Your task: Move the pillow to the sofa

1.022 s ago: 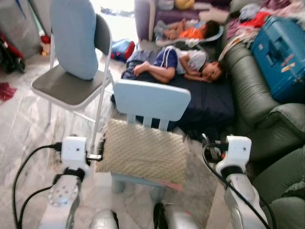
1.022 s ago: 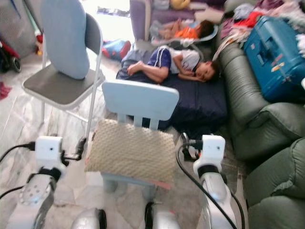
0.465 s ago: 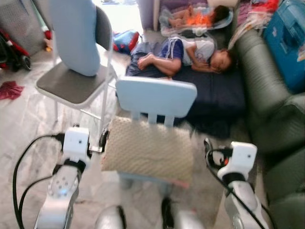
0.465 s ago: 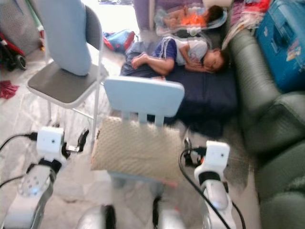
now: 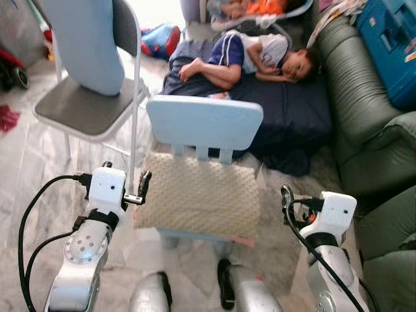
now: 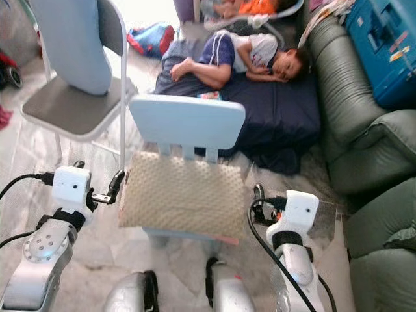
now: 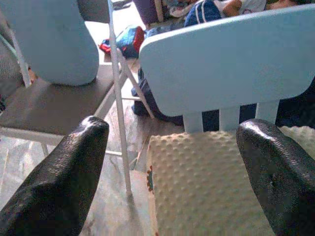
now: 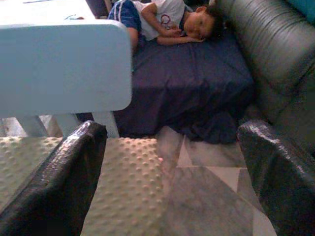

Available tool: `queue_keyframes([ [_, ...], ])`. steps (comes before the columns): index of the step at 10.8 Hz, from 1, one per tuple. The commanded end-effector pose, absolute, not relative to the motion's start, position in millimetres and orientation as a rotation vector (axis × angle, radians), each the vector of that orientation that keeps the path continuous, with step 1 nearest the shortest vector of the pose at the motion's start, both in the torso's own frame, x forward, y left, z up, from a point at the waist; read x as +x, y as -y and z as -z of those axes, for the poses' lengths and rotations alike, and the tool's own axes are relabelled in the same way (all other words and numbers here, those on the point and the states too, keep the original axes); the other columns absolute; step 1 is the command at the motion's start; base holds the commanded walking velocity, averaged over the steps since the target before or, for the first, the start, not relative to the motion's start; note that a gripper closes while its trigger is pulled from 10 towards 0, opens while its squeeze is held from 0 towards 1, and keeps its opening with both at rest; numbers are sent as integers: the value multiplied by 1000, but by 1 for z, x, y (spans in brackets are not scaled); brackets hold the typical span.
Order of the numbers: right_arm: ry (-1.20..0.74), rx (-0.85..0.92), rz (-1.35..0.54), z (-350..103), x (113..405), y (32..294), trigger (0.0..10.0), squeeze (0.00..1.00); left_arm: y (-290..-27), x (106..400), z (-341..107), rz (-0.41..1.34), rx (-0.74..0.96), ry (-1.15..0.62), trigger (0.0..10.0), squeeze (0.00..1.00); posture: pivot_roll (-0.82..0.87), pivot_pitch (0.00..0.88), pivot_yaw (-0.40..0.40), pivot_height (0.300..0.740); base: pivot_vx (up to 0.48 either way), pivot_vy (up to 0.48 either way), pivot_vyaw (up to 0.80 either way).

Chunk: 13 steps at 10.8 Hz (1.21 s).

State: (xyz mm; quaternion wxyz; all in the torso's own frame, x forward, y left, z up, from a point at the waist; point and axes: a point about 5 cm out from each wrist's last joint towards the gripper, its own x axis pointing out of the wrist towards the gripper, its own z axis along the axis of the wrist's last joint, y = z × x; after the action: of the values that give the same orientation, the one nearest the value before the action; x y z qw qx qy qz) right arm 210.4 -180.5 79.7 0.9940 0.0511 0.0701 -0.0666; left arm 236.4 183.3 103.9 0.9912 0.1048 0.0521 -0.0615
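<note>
Beige, bobbled fabric is covering the pillow (image 5: 198, 198), which is lying flat on the seat of a small pale-blue child's chair (image 5: 205, 123) directly before the robot. It is sitting squarely between the two arms, which suggests the robot is lining up to take it from both ends.

The left gripper (image 5: 142, 188) is hanging just beside the pillow's left edge, its black fingers (image 7: 64, 182) spread wide and holding nothing. The right gripper (image 6: 259, 203) is hovering off the pillow's right corner, near but apart from it; its fingers (image 8: 59, 182) are likewise standing wide apart and empty. Both openings are facing the pillow's ends, so a two-sided pinch seems to be the intent.

Further out on the left, a grey folding chair (image 5: 84, 114) is carrying a pale-blue cushion (image 5: 88, 39) propped upright against its back. Behind the child's chair, a person (image 5: 250, 55) is lying on a dark navy mattress (image 5: 292, 117) on the floor. To the right, the green leather sofa (image 5: 361, 110) is waiting as the destination, with a blue suitcase (image 5: 393, 45) taking up part of it.

The pillow's near underside and the little chair's legs are hiding beneath the pillow itself. The sofa's seat is running out of frame, so how much free room it is offering cannot be judged.
</note>
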Motion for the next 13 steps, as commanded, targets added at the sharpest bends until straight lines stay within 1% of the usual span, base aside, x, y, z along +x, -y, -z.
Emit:
queue_keyframes([
  [1, -147, 103, 124, -81, 208, 180, 10000, 0, -188, 233, -104, 111, 214, -121, 10000, 0, -16, 269, -1, 740, 0, 0, 0],
  [3, -150, 104, 99, -81, 212, 179, 10000, 0, -188, 234, -102, 93, 202, -131, 10000, 0, -13, 263, -18, 740, 0, 0, 0],
  [5, -164, 88, 87, -80, 214, 181, 10000, 0, -188, 233, -100, 74, 193, -140, 10000, 0, -22, 256, -37, 740, 0, 0, -800],
  [6, -159, 84, 82, -82, 215, 182, 10000, 0, -191, 234, -101, 30, 221, -124, 10000, 0, -24, 252, -42, 740, 0, 0, -550],
  [9, -135, 69, 58, -86, 219, 185, 10000, 0, -191, 237, -101, 12, 217, -123, 10000, 0, -29, 236, -49, 740, 0, 0, 0],
  [11, -134, 69, 45, -87, 219, 183, 10000, 0, -191, 236, -98, 4, 209, -131, 10000, 0, -33, 238, -55, 715, 0, 0, 0],
  [12, -133, 68, 39, -88, 220, 184, 10000, 0, -191, 235, -97, -3, 209, -132, 10000, 0, -33, 241, -59, 690, 0, 0, 0],
  [13, -134, 68, 35, -88, 220, 184, 10000, 0, -190, 235, -97, -7, 208, -133, 10000, 0, -35, 245, -63, 675, 0, 0, 0],
])
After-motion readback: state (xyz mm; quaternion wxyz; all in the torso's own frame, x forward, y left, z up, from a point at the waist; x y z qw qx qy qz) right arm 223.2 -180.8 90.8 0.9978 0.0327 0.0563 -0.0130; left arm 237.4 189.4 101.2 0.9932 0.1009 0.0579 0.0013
